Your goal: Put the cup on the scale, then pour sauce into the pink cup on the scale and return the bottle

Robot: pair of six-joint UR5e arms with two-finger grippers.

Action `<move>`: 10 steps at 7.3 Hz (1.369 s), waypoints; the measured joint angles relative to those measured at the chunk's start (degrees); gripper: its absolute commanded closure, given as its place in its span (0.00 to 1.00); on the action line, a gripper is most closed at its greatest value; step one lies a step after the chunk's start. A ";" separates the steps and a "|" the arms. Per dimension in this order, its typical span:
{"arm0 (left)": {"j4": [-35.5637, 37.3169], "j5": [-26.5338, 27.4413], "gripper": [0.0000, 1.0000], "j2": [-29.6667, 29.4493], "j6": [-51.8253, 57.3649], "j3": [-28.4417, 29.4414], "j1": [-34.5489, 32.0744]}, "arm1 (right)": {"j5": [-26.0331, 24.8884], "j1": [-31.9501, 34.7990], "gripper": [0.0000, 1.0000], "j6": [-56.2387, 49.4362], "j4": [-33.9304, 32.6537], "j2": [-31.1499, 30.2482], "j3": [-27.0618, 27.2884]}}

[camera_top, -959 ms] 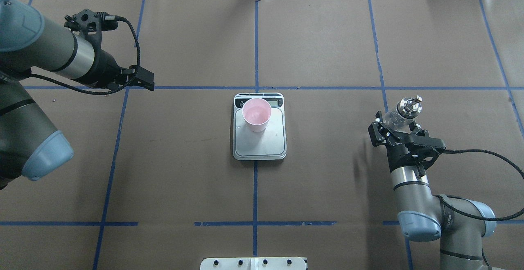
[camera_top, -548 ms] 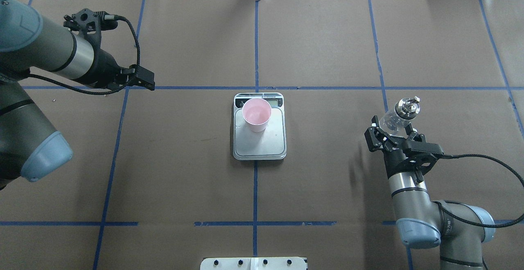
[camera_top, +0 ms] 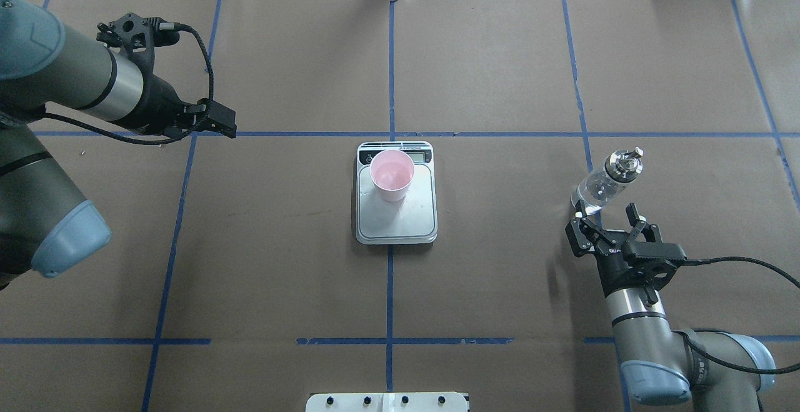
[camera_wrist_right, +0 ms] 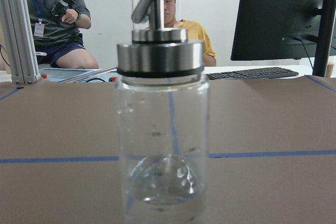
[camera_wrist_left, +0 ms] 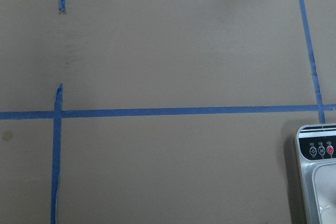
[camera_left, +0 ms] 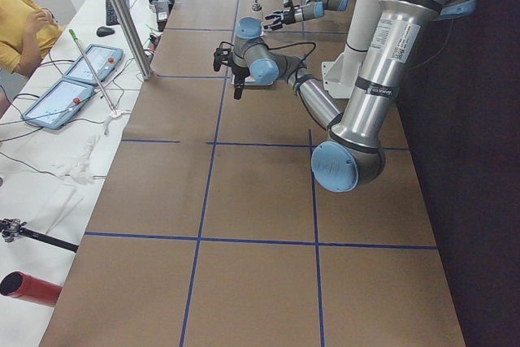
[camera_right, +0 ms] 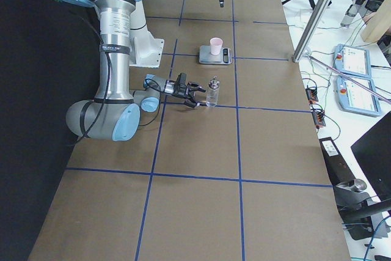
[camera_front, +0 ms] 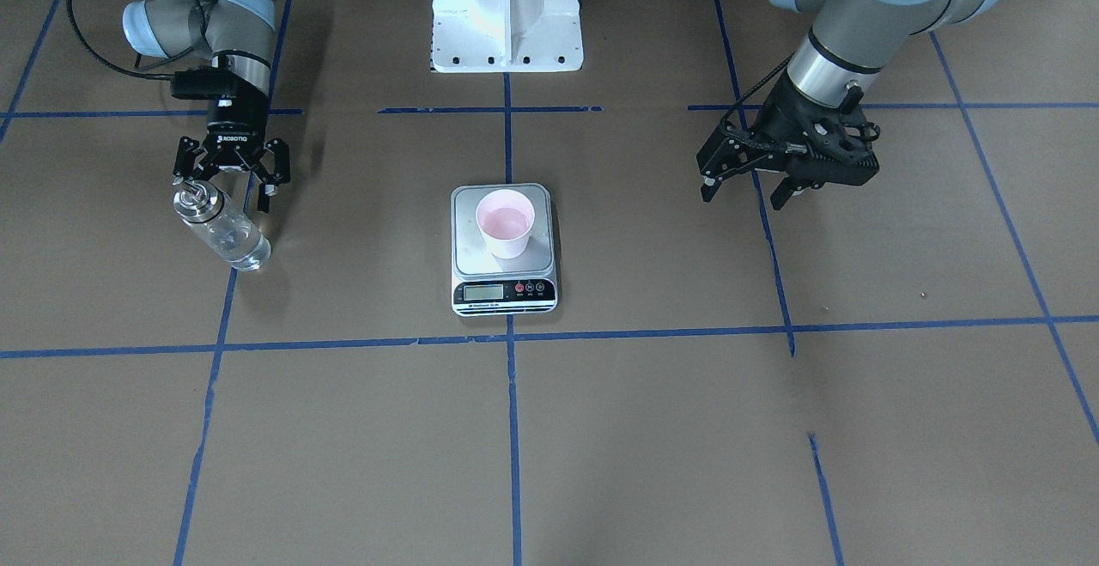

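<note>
The pink cup point(camera_top: 391, 174) point(camera_front: 505, 222) stands upright on the back part of the scale point(camera_top: 406, 221) point(camera_front: 464, 244), mid-table. The clear glass bottle point(camera_top: 603, 182) point(camera_front: 227, 238) point(camera_right: 213, 91) with its metal pourer cap stands upright on the table at the right, free of any grip. A little clear sauce point(camera_wrist_right: 160, 184) lies at its bottom. My right gripper point(camera_top: 605, 213) point(camera_front: 225, 190) is open just on the robot's side of the bottle, apart from it. My left gripper point(camera_front: 743, 199) point(camera_top: 220, 125) hangs open and empty over the table's left side. A corner of the scale point(camera_wrist_left: 317, 150) shows in the left wrist view.
The robot's white base point(camera_front: 506, 16) stands at the near edge. Blue tape lines point(camera_top: 390, 74) grid the brown table cover. Two people point(camera_wrist_right: 173, 3) sit beyond the far edge, with a monitor point(camera_wrist_right: 283, 14) and a keyboard point(camera_wrist_right: 252, 73). Tablets point(camera_right: 351, 62) lie beside the table.
My right gripper has drawn back towards the robot's base, leaving the bottle standing alone. The left arm, cup and scale have not moved.
</note>
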 measured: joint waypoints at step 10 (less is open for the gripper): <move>-0.30 -6.78 0.00 8.73 28.62 -0.19 -14.24 | 32.84 15.33 0.00 -27.71 22.34 -15.79 3.60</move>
